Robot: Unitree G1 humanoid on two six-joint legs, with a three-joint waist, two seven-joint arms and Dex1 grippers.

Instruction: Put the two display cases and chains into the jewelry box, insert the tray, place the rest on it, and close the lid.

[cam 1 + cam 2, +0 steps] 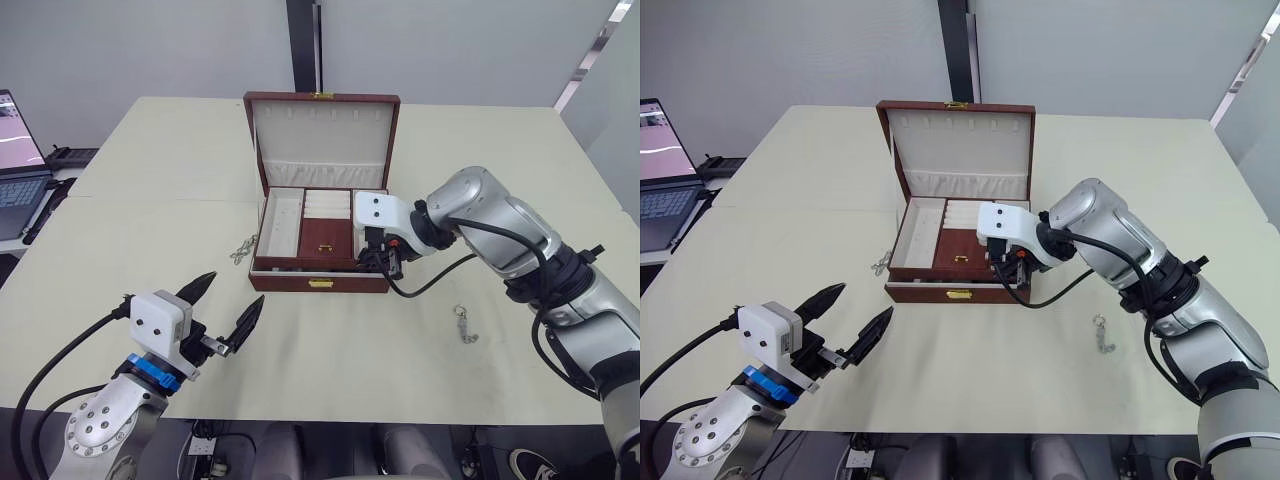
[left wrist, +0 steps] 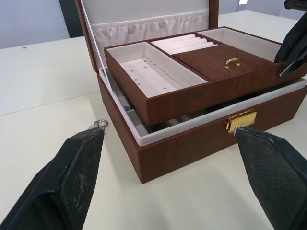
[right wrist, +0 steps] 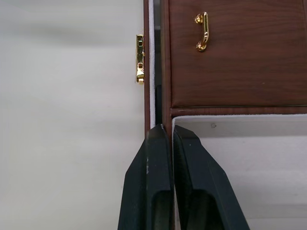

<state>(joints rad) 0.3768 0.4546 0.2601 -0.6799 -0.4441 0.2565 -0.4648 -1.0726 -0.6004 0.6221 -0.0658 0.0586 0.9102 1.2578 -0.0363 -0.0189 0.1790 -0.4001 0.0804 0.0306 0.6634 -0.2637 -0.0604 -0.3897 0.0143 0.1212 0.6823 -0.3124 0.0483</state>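
The left gripper hovered over the table short of the box front, its fingers spread wide and holding nothing, apparently waiting its turn. Just beyond it, a chain lay on the table beside the jewelry box's left wall, not yet collected. The jewelry box stood open mid-table, its lid upright at the back. The tray sat tilted and only partly lowered into it, its front edge above the rim, so insertion looked unfinished. The right gripper pinched the tray's front wall at its right end, fingers nearly together, probably to steer it down. Farther right, another chain lay apart on the table. Below the tray, the box's contents were mostly hidden; dark shapes showed through the gap, too obscured to identify.
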